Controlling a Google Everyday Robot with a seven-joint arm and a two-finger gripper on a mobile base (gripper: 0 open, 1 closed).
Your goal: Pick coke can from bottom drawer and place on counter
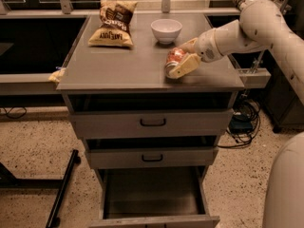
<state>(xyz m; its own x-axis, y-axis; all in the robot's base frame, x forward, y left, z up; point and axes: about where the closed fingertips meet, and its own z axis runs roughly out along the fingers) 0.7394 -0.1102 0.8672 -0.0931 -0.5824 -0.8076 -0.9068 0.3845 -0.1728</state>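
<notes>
The coke can [174, 60] is red with a silver end and lies tilted on its side at the right front part of the grey counter [123, 65]. My gripper [183, 57] comes in from the right and its cream fingers [186, 65] are opening around the can, which rests on or just above the counter top. The bottom drawer [152, 198] is pulled open below, and its grey floor shows nothing on it.
A chip bag [114, 23] lies at the counter's back left. A white bowl [166, 30] stands at the back middle, just behind the can. The two upper drawers [152, 123] with black handles are slightly open. A yellowish object [57, 75] sticks out at the counter's left edge.
</notes>
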